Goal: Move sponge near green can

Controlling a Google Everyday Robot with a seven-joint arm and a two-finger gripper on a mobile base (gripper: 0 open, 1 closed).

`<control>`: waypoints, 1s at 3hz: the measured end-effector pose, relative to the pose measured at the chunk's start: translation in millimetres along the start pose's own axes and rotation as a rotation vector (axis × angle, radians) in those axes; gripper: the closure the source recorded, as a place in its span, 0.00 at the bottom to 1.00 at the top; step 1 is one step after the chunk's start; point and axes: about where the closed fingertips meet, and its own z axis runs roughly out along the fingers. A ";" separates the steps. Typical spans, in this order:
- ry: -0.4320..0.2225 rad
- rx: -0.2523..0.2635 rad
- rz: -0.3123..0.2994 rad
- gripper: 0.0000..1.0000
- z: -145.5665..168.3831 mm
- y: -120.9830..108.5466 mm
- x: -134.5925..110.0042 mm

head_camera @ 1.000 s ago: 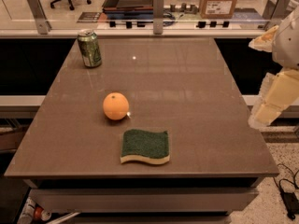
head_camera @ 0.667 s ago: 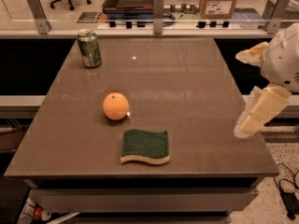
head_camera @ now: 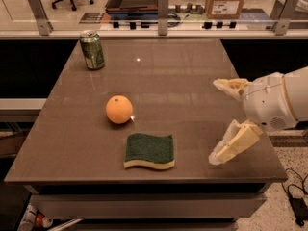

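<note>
The sponge [head_camera: 149, 151] lies flat near the table's front edge, dark green top over pale yellow foam. The green can [head_camera: 92, 49] stands upright at the table's far left corner. My gripper [head_camera: 217, 122] is over the right side of the table, to the right of the sponge and apart from it. Its two pale fingers are spread wide, one [head_camera: 230, 87] pointing left and the other [head_camera: 232, 144] reaching down towards the front. It holds nothing.
An orange [head_camera: 119, 109] sits on the brown table [head_camera: 178, 81] between the can and the sponge, just behind and left of the sponge. A railing with metal posts [head_camera: 163, 6] runs behind the table. A cardboard box [head_camera: 224, 0] stands beyond it.
My gripper and arm have moved left from the right edge in over the table, towards the sponge. The sponge, orange and can have not moved.
</note>
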 end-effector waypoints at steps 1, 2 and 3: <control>-0.162 -0.051 0.013 0.00 32.6 12.9 -16.2; -0.275 -0.116 0.020 0.00 58.4 23.6 -36.4; -0.257 -0.171 0.022 0.00 79.3 35.3 -50.1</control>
